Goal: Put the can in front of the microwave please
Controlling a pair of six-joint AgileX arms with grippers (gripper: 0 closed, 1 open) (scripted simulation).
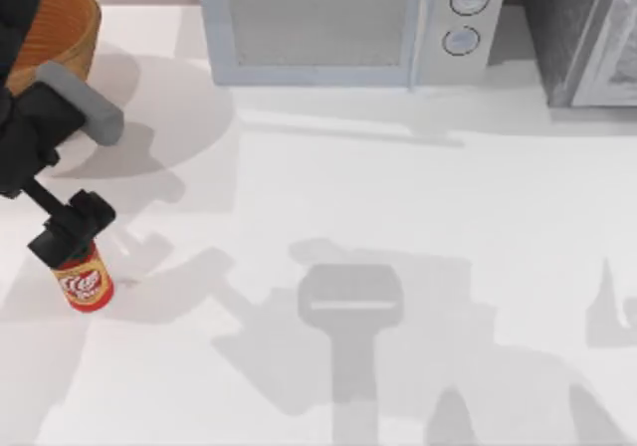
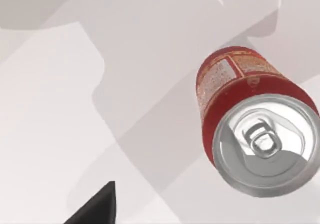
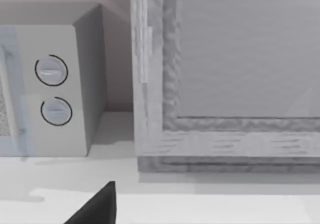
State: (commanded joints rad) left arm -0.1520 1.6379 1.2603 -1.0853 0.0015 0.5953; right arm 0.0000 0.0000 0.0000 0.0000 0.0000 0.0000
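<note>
The can (image 1: 86, 285) is small and red-orange with a cream logo. It stands upright on the white table near the left edge. My left gripper (image 1: 72, 233) hovers just above and behind its top, open, holding nothing. In the left wrist view the can (image 2: 252, 119) shows its silver top, well apart from one dark fingertip (image 2: 100, 206). The microwave (image 1: 338, 23), pale blue-grey with a mesh door and two dials, stands at the back middle. The right wrist view faces the microwave's dials (image 3: 52, 89), with one dark fingertip (image 3: 100, 206) of the open right gripper at its edge.
A wooden bowl (image 1: 62, 23) sits at the back left, behind the left arm. A darker grey appliance (image 1: 582, 33) stands at the back right beside the microwave. White table (image 1: 398, 197) stretches between the can and the microwave.
</note>
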